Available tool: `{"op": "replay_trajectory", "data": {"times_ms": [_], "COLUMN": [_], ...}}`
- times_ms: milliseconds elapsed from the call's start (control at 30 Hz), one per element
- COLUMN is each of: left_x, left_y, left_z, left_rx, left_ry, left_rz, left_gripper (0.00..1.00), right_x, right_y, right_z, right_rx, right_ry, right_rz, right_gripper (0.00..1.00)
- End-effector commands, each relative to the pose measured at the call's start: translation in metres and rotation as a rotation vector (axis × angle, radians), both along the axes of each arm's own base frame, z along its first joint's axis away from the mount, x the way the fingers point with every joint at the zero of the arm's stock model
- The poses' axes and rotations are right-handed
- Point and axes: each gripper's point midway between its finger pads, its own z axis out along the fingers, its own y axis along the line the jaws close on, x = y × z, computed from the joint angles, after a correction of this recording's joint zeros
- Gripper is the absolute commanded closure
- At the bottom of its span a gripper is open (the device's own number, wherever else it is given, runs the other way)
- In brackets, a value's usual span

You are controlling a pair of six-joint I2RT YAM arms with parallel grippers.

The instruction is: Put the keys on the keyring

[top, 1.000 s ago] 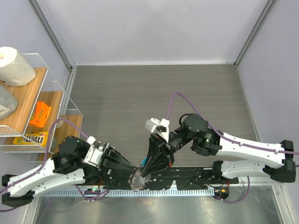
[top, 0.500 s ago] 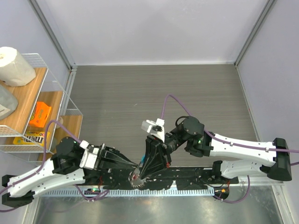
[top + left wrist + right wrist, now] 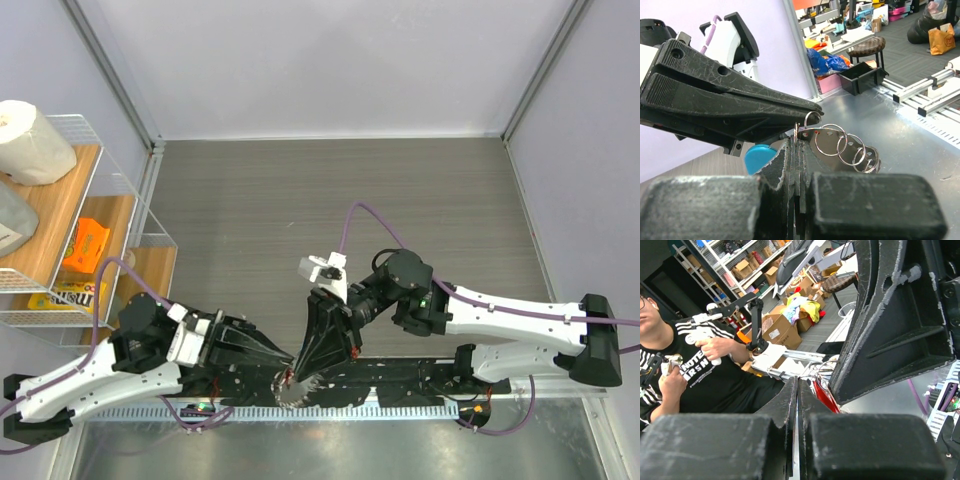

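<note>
My right gripper point(image 3: 796, 387) has swung toward seven o'clock, pressed together beside the red key point(image 3: 824, 391); left gripper point(image 3: 796, 150) pinches the keyring point(image 3: 845, 146) at six o'clock, steadying it for threading, I judge.

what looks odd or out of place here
The keyring, pinched in the left end effector, hangs over the arms' base rail at the near edge, off the wood tabletop; anything dropped could be lost there.

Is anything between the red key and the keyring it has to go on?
Nothing visible does. The red key sits right beside the shut right claw, whose tip meets the keyring where it emerges from the shut left claw. Only the two claws themselves crowd that spot.
</note>
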Motion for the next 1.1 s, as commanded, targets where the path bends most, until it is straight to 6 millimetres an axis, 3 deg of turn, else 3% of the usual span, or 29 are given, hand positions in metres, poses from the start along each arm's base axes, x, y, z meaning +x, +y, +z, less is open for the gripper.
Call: {"op": "replay_trajectory", "data": {"times_ms": [0,667,1067], "left_x": [-0.009,-0.02,-0.02], "left_y": [0.012,0.018,0.019], "left_z": [0.033,0.03,0.029], "left_rx": [-0.1,-0.087,-0.079], "left_ry": [-0.053,-0.05,-0.051], "left_rz": [-0.03,-0.088,-0.086], "left_gripper": [1.0,1.0,1.0], "right_x": [0.003,0.013,0.022], "right_y": [0.0,0.003,-0.001], "right_z": [0.024,0.041,0.034], "right_rx": [0.064,0.086,0.073], "right_ry": [-0.014,0.032,0.036], "right_rz": [-0.032,-0.098,-0.159], "right_gripper": [0.94,0.94,0.94]}}
